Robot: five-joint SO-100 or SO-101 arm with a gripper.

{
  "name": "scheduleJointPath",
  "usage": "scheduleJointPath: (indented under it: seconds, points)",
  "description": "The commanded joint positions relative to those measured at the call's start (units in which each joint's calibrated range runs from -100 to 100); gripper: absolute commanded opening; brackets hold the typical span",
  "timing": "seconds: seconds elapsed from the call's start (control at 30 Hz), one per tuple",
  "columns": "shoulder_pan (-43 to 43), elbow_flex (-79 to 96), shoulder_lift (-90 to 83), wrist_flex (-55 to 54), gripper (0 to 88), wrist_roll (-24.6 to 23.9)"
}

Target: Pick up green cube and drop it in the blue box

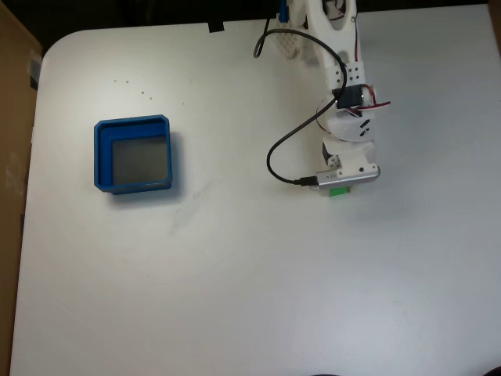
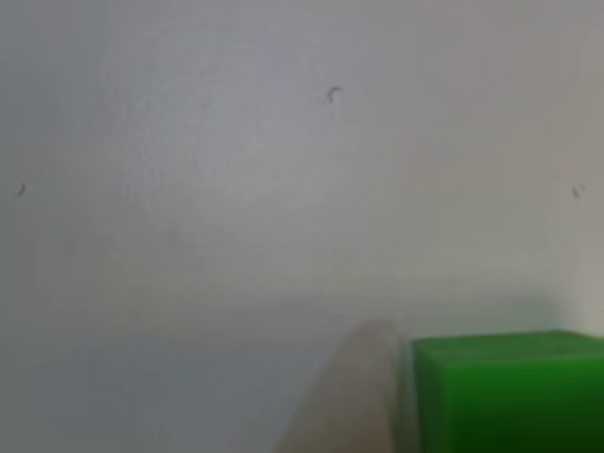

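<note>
Bright green cube (image 2: 505, 392), blue box (image 1: 100, 153), white table (image 1: 250, 298).

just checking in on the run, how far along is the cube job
Done: the arm has reached the green cube, which peeks out under the tool in the fixed view. In hand: the grasp; in the other view one finger sits right beside the cube, but I cannot tell whether the tool has closed. Left: lifting, carrying it left across the table and dropping it into the blue box, whose grey floor is bare.

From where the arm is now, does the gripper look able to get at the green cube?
Probably yes: the gripper sits right over the green cube, one fingertip beside it, nothing between them.
</note>
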Motion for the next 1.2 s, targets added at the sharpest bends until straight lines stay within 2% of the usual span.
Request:
scheduleJointPath:
  seconds: [0.0, 0.6, 0.87, 1.17]
  points:
    - [0.55, -3.19, -0.79, -0.63, 14.1, 0.24]
    - [0.12, -3.64, -1.12, 4.4, 13.8, 0.29]
    - [0.55, -3.46, -1.12, 4.48, 2.5, 0.24]
    - [0.55, -3.37, -1.21, 4.48, 2.4, 0.24]
